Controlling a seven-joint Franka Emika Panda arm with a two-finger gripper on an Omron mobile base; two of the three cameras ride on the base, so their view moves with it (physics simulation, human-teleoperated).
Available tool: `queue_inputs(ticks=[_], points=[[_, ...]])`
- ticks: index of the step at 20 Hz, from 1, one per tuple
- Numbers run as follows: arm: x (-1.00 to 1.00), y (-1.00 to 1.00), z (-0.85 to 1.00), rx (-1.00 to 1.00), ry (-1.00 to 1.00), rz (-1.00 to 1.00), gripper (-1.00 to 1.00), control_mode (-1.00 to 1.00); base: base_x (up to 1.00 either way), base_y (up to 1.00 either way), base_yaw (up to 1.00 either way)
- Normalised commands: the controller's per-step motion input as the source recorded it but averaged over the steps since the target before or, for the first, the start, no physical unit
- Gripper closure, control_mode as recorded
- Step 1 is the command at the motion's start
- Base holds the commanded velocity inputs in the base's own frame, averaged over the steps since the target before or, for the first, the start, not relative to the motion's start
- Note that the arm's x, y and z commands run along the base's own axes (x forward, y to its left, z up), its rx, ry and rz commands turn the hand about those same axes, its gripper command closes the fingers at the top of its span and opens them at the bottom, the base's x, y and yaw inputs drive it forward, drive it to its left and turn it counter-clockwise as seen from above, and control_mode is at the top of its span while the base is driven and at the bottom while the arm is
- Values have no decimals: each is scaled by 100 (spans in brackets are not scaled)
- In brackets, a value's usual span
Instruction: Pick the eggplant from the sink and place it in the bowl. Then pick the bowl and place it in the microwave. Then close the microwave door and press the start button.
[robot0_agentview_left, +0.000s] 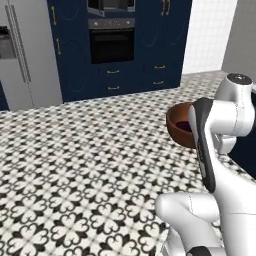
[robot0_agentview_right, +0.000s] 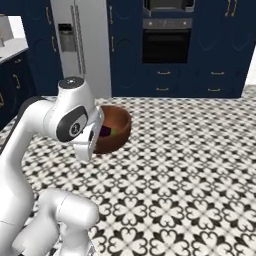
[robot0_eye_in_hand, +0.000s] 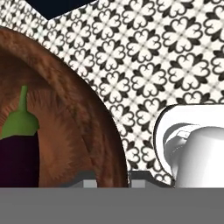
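Your two-finger gripper (robot0_eye_in_hand: 113, 180) sits at the rim of the large, glossy reddish-brown wooden bowl (robot0_eye_in_hand: 74, 118); in the hand view its finger tips (robot0_eye_in_hand: 89, 180) straddle the bowl's wall near the bottom edge, one on the inner side and one on the outer. The jaws stand narrowly apart with the rim between them, so you are clamped on the bowl's wall.

Inside the bowl lies the small dark purple eggplant (robot0_eye_in_hand: 17, 164) with its green cap and stem pointing up in the hand view. You can see a sliver of that purple in the left base view (robot0_agentview_left: 184, 126) and in the right base view (robot0_agentview_right: 105, 132) too, down in the bowl's hollow.

The bowl (robot0_agentview_left: 179, 126) is held up in the air above the black-and-white patterned tile floor (robot0_agentview_left: 75, 165), close against the white arm, whose forearm covers the bowl's near side in both base views (robot0_agentview_right: 116, 127). The gripper itself is hidden behind the arm's links there.

Farther off, across the open floor, stands a wall of navy blue cabinets (robot0_agentview_right: 210, 45) with gold handles. Set into it is the black oven with a digital display (robot0_agentview_right: 166, 44), and just above that you see the lower edge of the grey steel-framed microwave (robot0_agentview_right: 168, 5). Left of the cabinets stands a tall grey steel refrigerator (robot0_agentview_right: 82, 42).
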Motion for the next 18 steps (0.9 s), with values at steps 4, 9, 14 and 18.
queue_inputs(ticks=[4, 9, 14, 18], points=[[0, 0, 0, 0, 0, 0, 100, 100, 100, -57, 29], [0, 0, 0, 0, 0, 0, 100, 100, 100, -56, 32], [0, 0, 0, 0, 0, 0, 100, 100, 100, -50, 31], [0, 0, 0, 0, 0, 0, 100, 100, 100, -59, 31]])
